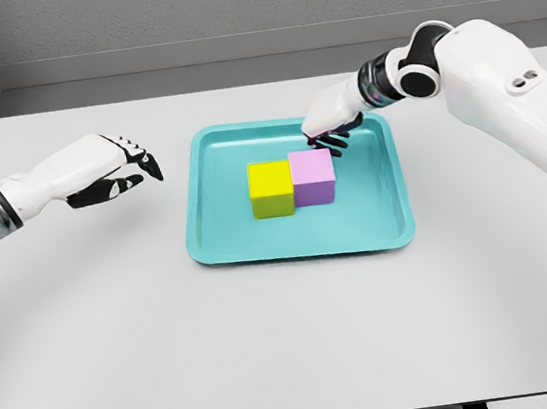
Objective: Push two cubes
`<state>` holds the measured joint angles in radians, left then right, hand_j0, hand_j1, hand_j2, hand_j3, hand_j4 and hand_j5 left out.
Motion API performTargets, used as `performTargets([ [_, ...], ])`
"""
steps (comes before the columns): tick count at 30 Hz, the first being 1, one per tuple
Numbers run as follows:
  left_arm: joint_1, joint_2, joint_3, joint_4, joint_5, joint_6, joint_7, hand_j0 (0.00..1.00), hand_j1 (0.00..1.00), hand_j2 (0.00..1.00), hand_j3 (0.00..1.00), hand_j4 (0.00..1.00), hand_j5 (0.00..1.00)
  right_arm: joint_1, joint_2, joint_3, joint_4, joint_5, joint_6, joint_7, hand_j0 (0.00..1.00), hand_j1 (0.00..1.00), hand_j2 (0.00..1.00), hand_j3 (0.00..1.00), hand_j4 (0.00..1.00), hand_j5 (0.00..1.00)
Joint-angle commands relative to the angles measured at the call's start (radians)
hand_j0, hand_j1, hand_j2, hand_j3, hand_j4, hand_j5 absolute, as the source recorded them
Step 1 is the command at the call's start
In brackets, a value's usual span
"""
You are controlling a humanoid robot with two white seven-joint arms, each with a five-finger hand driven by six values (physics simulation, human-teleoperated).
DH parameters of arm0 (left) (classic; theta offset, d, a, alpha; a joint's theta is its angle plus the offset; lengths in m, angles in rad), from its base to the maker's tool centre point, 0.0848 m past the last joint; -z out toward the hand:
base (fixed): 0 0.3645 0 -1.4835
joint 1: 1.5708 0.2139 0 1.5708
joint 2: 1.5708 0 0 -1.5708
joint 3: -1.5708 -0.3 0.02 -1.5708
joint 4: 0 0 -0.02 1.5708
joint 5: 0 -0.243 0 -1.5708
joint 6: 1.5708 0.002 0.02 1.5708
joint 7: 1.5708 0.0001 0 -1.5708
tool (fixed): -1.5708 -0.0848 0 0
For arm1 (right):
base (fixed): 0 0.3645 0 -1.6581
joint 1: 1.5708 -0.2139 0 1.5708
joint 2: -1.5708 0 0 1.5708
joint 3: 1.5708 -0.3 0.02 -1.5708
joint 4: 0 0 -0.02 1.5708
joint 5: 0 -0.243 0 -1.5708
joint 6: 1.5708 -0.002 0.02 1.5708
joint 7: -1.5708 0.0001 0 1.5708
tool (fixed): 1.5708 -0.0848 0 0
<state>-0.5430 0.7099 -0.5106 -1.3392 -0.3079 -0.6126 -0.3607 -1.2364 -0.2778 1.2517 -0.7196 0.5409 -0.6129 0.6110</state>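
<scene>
**Cubes side by side in the tray**

A yellow cube (pixel 270 189) touched a pink cube (pixel 312 177) at its 3 o'clock inside the teal tray (pixel 378 233). The right hand (pixel 329 125), fingers curled and empty, sat at pink's 12 o'clock. The left hand (pixel 108 170) hovered relaxed, empty, at the tray's 9 o'clock.

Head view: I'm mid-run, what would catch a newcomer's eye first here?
A teal tray mid-table holds a yellow cube and a pink cube pressed side by side. The right hand hangs just behind the pink cube, fingers curled down; the left hand hovers open, left of the tray.
</scene>
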Motion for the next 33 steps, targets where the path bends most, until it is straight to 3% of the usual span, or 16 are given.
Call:
performTargets([
  [1, 0.000, -0.003, 0.000, 0.003, 0.006, 0.002, 0.000, 0.50, 0.50, 0.50, 0.50, 0.50, 0.50, 0.000, 0.000, 0.002, -0.004, -0.002, 0.002, 0.000, 0.13, 0.13, 0.13, 0.13, 0.13, 0.13],
  [20, -0.009, -0.012, -0.002, 0.038, 0.004, 0.002, 0.000, 0.50, 0.50, 0.50, 0.50, 0.50, 0.50, 0.000, 0.000, 0.029, -0.049, -0.002, 0.002, 0.000, 0.13, 0.13, 0.13, 0.13, 0.13, 0.13],
  [33, -0.008, -0.010, -0.002, 0.038, 0.001, 0.002, 0.000, 0.50, 0.50, 0.50, 0.50, 0.50, 0.50, -0.023, -0.003, 0.031, -0.020, -0.002, 0.002, 0.000, 0.13, 0.13, 0.13, 0.13, 0.13, 0.13],
])
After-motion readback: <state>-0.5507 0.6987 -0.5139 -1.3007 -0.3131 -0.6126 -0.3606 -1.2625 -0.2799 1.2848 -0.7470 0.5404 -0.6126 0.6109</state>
